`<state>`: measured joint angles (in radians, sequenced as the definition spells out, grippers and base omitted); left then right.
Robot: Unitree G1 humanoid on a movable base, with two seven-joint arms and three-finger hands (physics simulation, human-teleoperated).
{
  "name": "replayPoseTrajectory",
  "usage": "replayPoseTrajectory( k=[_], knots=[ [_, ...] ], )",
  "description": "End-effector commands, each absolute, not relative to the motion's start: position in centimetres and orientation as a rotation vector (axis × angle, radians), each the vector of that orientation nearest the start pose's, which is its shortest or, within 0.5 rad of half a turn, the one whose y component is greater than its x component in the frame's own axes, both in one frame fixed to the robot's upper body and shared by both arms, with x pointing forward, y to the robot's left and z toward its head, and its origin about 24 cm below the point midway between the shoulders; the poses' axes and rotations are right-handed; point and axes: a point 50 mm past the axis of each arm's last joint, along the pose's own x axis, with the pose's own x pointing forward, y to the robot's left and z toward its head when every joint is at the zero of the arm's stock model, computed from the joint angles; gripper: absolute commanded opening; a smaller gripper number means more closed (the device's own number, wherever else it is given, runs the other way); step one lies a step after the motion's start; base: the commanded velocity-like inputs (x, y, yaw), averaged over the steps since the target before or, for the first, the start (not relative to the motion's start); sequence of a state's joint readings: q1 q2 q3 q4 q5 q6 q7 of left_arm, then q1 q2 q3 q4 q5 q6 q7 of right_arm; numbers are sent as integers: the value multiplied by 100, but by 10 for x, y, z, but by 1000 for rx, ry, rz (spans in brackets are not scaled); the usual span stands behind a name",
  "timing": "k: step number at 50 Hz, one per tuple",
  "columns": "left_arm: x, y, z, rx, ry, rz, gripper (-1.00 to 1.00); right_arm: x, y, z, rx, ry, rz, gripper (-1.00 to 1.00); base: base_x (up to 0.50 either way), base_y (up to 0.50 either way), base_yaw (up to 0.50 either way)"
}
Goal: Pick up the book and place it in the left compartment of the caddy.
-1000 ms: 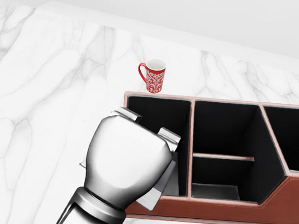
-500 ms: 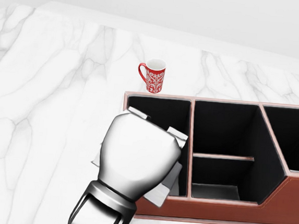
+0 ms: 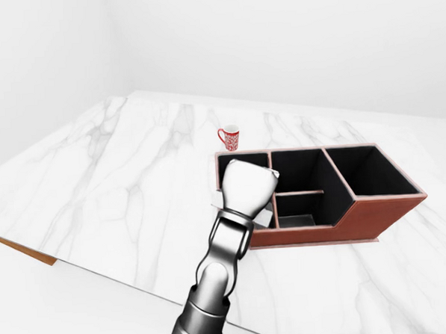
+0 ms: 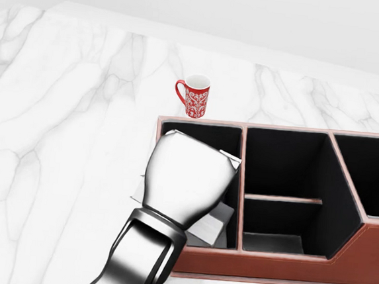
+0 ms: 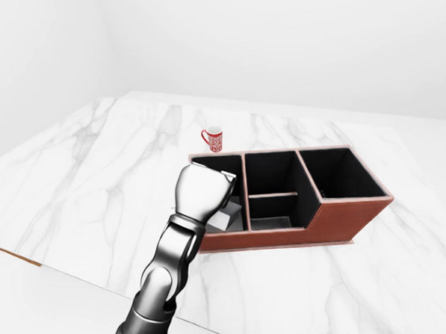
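The brown caddy (image 4: 278,266) with black compartments lies on the white marble table (image 4: 57,137). My left hand (image 4: 202,153) hovers over its left compartment (image 4: 206,135), back of the hand toward the camera. Beneath the palm a pale grey book (image 4: 210,227) sticks out, tilted, with its lower corner inside the left compartment and another corner (image 4: 136,194) showing left of the wrist. The fingers are mostly hidden behind the hand but seem closed round the book. The book also shows in the right-eye view (image 5: 224,214). My right hand is out of sight.
A red and white patterned mug (image 4: 195,96) stands just above the caddy's top left corner. The caddy's middle compartment (image 4: 283,170) has a crosswise divider, and its right compartment (image 3: 369,170) is open. The table's near edge (image 3: 33,255) runs at lower left in the left-eye view.
My left hand has moved up and to the right with the book, from the caddy's left wall to over the left compartment. The mug and caddy have not moved.
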<state>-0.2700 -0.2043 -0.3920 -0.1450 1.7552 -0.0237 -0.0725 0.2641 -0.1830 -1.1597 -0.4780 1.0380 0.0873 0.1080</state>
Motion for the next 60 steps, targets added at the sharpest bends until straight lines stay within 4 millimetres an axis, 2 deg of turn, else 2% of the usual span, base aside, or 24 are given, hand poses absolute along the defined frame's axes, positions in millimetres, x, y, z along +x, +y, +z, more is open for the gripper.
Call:
replayPoseTrajectory(
  k=[1, 6, 20, 27, 40, 60],
  knots=[
    [271, -3, 155, 1540, -668, -36, -100, 67, -369, 171, 328, -725, -677, 100, 0, 0, 0],
    [275, -7, 155, 1546, -670, -40, -100, 68, -370, 169, 328, -716, -676, 100, 0, 0, 0],
    [297, -11, 134, 1564, -622, -76, -100, 68, -370, 168, 331, -716, -675, 100, 0, 0, 0],
    [307, -10, 132, 1570, -594, -74, -100, 67, -370, 171, 331, -723, -675, 100, 0, 0, 0],
    [324, -16, 109, 1586, -544, -128, -100, 69, -370, 168, 332, -715, -673, 100, 0, 0, 0],
    [341, -23, 86, 1599, -509, -216, -100, 69, -370, 168, 331, -714, -676, 100, 0, 0, 0]
  ],
)
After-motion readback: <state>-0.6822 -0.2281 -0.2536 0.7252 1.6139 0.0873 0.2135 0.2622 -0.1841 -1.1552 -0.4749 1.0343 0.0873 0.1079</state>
